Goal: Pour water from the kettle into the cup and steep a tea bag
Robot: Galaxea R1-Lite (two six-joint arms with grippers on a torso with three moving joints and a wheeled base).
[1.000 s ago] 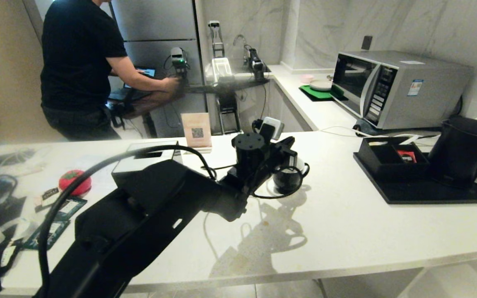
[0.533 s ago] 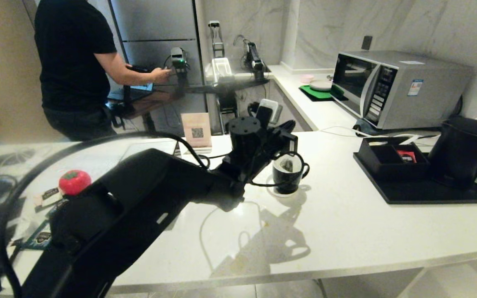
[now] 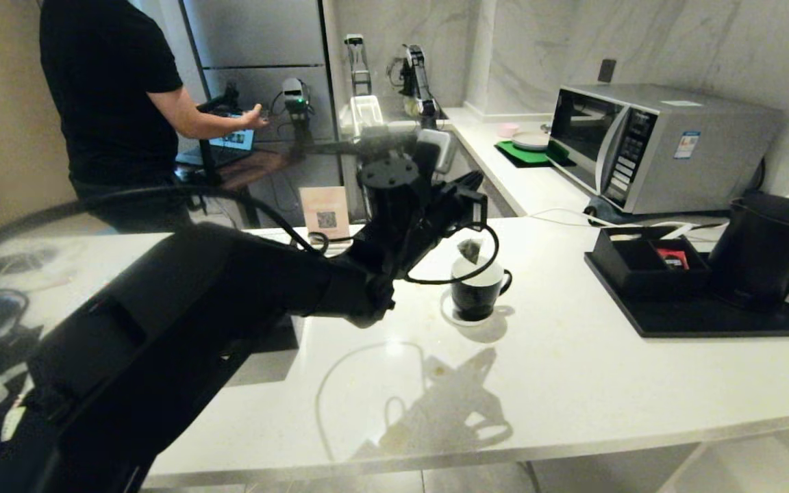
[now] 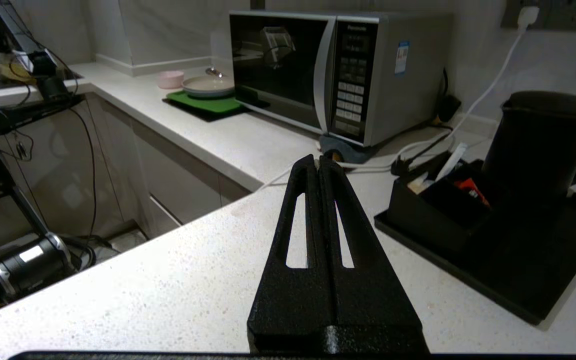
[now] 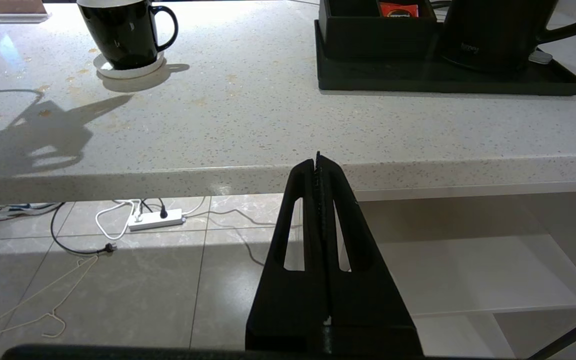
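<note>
A: Where does the kettle stand?
B: On the black tray at the counter's right end, upright.
A: And the left gripper?
B: Raised above the cup, fingers pressed together, a tea bag dangling under them over the cup's mouth.
A: The cup?
B: On its white coaster, mid-counter.
A: Right gripper?
B: Closed, empty, higher than the counter edge.

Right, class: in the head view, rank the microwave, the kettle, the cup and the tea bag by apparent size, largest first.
1. Microwave, though it stands farthest back.
2. Kettle.
3. Cup, on its coaster.
4. Tea bag, dangling above the cup from the shut left gripper.
No two look alike.
</note>
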